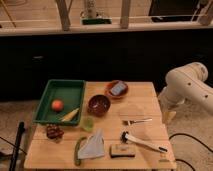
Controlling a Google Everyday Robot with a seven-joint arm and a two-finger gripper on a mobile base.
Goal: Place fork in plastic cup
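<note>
The fork (pixel 137 120) is thin and pale silvery. It lies flat on the right half of the wooden table (pixel 150 95), pointing left to right. The plastic cup (pixel 88 123) is small, light green and translucent. It stands upright near the table's middle, just below the dark reddish-brown bowl (pixel 99 104) and left of the fork. The white arm (pixel 187 85) reaches in from the right. The gripper (pixel 169 116) hangs beside the table's right edge, a little right of the fork and not touching it. Nothing shows in it.
A green tray (pixel 47 112) at the left holds an orange (pixel 57 105) and a corn cob (pixel 70 115). An orange bowl (pixel 117 89) stands at the back. A white-handled tool (pixel 142 142), sponge (pixel 122 150), grey cloth (pixel 92 145) and brown object (pixel 54 132) lie along the front.
</note>
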